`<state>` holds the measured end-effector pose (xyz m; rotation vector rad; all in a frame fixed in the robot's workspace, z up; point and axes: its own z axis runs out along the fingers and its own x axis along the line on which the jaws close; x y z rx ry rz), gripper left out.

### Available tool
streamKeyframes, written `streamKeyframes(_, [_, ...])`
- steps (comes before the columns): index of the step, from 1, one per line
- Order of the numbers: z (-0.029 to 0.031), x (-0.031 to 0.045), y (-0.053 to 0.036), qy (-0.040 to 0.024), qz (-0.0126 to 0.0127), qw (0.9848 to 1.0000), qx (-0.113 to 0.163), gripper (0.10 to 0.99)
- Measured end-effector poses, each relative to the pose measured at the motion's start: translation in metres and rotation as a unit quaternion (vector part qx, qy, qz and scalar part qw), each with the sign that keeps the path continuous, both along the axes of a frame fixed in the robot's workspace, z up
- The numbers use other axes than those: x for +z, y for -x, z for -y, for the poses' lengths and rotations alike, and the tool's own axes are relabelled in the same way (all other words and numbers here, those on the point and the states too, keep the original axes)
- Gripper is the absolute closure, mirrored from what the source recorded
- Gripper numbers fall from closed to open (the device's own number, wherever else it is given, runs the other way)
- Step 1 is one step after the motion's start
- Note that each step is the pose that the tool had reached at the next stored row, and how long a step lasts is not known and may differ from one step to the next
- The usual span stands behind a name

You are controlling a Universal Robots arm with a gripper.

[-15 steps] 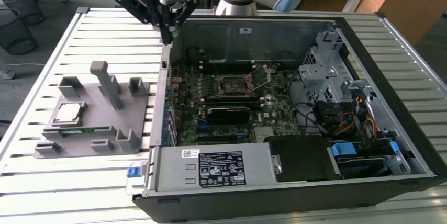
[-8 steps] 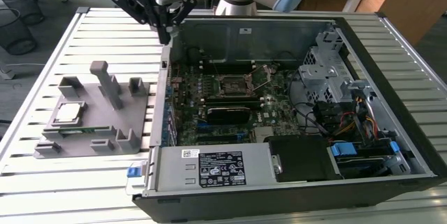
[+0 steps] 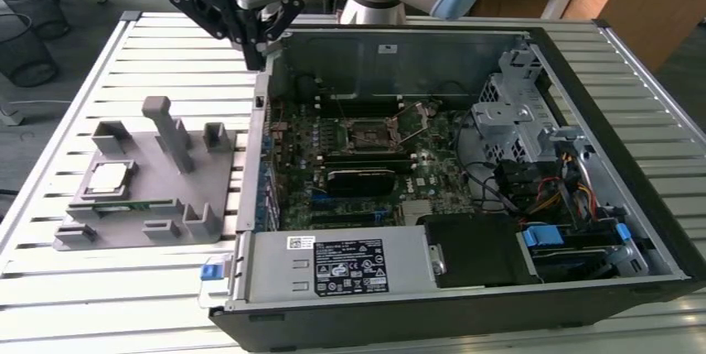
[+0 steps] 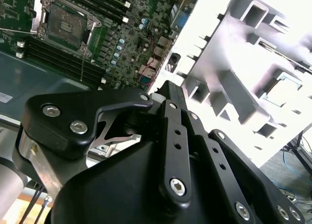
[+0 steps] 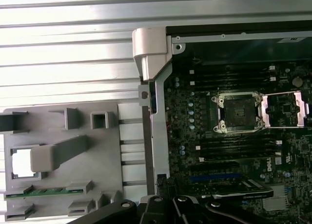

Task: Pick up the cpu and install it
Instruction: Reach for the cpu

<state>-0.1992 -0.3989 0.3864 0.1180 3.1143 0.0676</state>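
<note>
Hovering at the corner of the open computer case [image 3: 398, 44], the arm points its fingers [image 3: 256, 52] down toward the case wall - they are drawn together with nothing between them. Print noted: a black label [image 3: 350, 267] on the power supply and a small white sticker [image 3: 300, 243] beside it, both too small to read. The cpu [image 3: 107, 179] lies flat in a pocket of the grey holder [image 3: 121, 230] on the slatted counter [image 3: 66, 89], well apart from the fingers and the socket [image 3: 369, 132]. The first wrist view adds a green memory stick [image 5: 48, 191] near the cpu [image 5: 22, 163] and the socket's [image 5: 237, 112] frame swung open.
</note>
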Motion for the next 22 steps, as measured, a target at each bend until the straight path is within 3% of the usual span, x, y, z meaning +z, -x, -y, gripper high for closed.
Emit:
streamKeyframes(6, [0.0013, -0.0009, 0.007, 0.0, 0.0, 1.0, 0.0, 0.98])
streamKeyframes(22, [0.012, -0.0028, 0.0257, 0.0, 0.0, 1.0, 0.0, 0.98])
